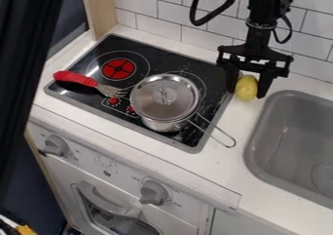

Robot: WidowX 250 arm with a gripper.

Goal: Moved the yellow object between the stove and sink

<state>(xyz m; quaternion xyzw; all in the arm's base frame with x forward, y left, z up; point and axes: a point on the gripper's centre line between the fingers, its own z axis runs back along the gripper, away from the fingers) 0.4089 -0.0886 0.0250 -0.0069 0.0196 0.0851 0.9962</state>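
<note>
So the yellow object (246, 88) is right below the hand (248, 88), long axis pointing up at it; can't tell if it's gripped tbh.

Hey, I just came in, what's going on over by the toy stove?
The robot's black gripper is at the counter between the stove and the sink, with a yellow object between its fingers. That's where the object is meant to go, though it doesn't look released. A lidded metal pot and a red-handled fork are on the stove.
</note>
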